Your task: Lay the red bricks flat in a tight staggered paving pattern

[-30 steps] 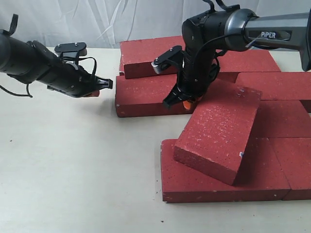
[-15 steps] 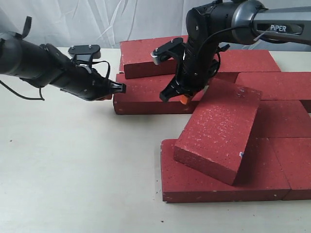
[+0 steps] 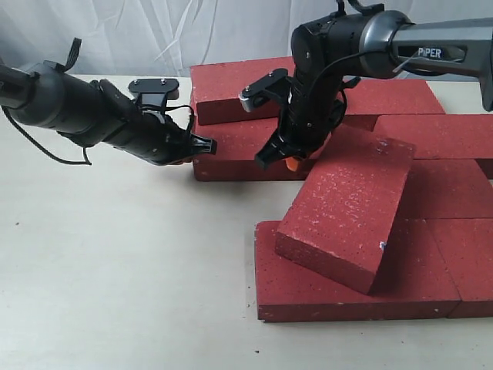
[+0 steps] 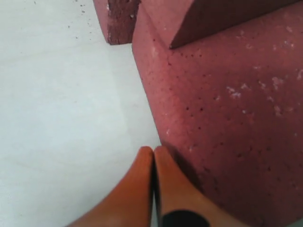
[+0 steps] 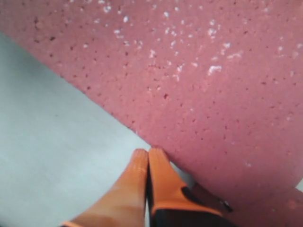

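Both jaws closed, empty, at the red bricks (image 3: pixel 431 254)
Left gripper (image 4: pixel 152 152) tips sit at 1 brick's end; right gripper (image 5: pixel 147 154) tips sit beside another brick's edge.

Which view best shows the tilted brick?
Exterior view: the whole tilted brick shows, propped across flat bricks. Left wrist view shows a brick end, right wrist view a brick face; neither identifiably this one.

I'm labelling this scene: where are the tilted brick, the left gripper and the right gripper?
tilted brick (image 3: pixel 347 204), exterior view, middle of its top face.
left gripper (image 4: pixel 152 153), left wrist view, between its shut fingertips.
right gripper (image 5: pixel 147 153), right wrist view, between its shut fingertips.
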You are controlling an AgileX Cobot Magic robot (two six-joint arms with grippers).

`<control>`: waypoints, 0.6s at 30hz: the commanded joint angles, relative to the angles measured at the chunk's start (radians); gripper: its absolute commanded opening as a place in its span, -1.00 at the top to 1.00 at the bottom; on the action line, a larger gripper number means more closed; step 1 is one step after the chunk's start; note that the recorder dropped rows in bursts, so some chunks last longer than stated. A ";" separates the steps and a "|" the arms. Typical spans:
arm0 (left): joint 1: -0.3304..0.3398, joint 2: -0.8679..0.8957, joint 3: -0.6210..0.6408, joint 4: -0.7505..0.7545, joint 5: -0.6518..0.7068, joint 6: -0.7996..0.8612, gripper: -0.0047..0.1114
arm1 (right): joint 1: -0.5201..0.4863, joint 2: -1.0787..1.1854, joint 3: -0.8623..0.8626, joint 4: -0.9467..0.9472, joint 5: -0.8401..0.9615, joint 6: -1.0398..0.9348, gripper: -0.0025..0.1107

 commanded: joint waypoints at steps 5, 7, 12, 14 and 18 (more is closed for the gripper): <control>-0.055 0.001 -0.010 -0.013 -0.058 0.003 0.92 | -0.011 -0.031 -0.004 -0.084 0.030 -0.001 0.97; -0.067 0.001 -0.012 -0.040 -0.079 0.003 0.92 | -0.033 -0.038 -0.004 -0.050 0.030 -0.001 0.97; -0.073 0.001 -0.025 -0.008 -0.133 0.003 0.92 | -0.049 -0.036 -0.002 0.091 0.023 -0.021 0.97; -0.056 0.001 -0.025 0.033 -0.117 0.003 0.92 | -0.049 -0.034 -0.002 0.094 0.061 -0.055 0.97; -0.013 0.001 -0.023 0.099 0.024 0.003 0.92 | -0.053 0.004 -0.001 -0.010 0.069 -0.050 0.97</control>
